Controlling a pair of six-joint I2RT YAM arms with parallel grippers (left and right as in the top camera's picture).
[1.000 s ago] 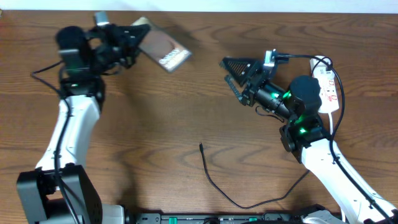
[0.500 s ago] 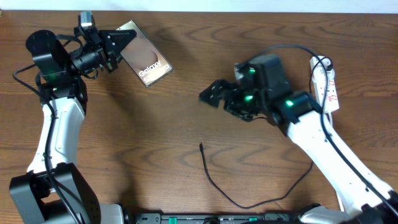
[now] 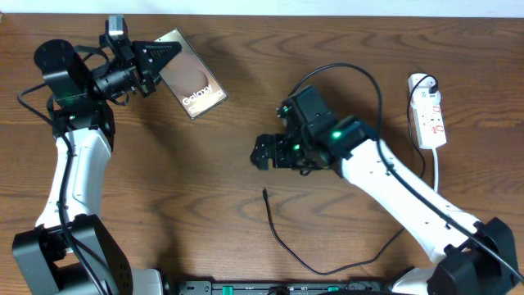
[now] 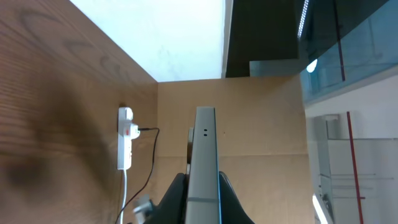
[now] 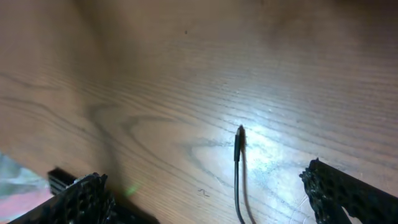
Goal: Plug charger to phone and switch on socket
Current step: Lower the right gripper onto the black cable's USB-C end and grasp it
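Lining up the right arm over the charger tip

The right end effector (image 3: 264, 153) hangs with its fingers spread wide and nothing between them, above the long thin black charger cable (image 3: 282, 242). The small plug tip (image 5: 239, 140) lies just nearer the table's front edge than the fingers. In the wrist view it sits between the two fingers, with its long axis running across the line that joins them. From the tip the cable trails away along the brown wooden worktop (image 3: 205, 188). This arm is by far the nearer, so the pickup is probably its job: a drop and a pinch near the tip.

The left end effector (image 3: 155, 61) is clamped on the glossy brownish-grey phone (image 3: 195, 84), raised at the far left. The white power-strip socket (image 3: 429, 115) lies far right, well apart from both arms.
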